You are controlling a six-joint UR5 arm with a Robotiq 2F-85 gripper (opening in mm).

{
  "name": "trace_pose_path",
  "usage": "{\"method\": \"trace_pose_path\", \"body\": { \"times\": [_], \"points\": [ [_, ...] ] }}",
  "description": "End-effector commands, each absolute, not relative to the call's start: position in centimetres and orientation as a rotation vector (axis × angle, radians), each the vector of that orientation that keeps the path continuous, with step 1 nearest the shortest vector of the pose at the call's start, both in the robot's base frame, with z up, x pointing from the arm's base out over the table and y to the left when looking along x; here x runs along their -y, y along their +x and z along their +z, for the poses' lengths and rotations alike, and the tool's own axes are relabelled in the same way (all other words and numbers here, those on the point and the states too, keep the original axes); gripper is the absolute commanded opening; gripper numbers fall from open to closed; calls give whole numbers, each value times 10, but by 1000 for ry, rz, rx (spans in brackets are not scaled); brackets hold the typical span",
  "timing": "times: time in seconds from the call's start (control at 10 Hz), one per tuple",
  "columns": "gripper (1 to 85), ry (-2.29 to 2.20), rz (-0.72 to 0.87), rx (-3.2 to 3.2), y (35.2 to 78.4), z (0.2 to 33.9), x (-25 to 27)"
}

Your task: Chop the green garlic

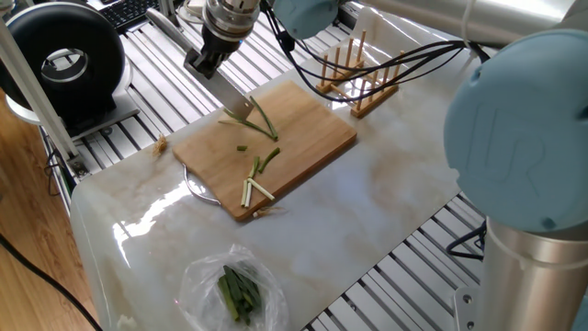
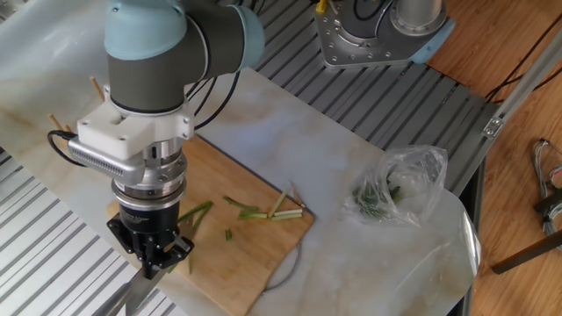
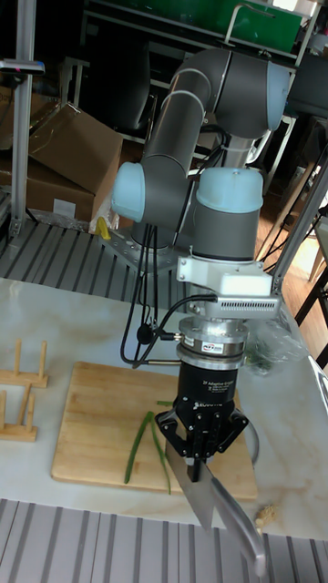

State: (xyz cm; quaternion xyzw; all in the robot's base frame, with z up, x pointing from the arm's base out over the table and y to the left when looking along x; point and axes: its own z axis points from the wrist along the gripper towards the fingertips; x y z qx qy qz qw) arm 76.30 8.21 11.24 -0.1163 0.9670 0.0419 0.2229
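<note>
Claw (image 3: 199,453), black with two fingers, pinches the top of the blade of a long silver knife (image 3: 223,516) over the left end of the flat wooden cutting board (image 1: 303,129). Thin green garlic stalks (image 1: 265,120) lie on the board just beside the blade. Short white and green cut sticks (image 1: 254,188) lie further along the board. The board sits on the pale marble bench (image 1: 367,211).

green garlic (image 1: 261,120) stalks, cut sticks, scattered
</note>
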Motion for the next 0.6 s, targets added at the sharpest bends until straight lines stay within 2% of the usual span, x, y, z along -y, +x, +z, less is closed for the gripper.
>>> {"method": "trace_pose_path", "body": {
  "times": [0.0,0.5],
  "points": [
    [13,-316,116,-2667,763,115,-80],
    [13,-313,149,-2681,757,123,-90]
  ]
}}
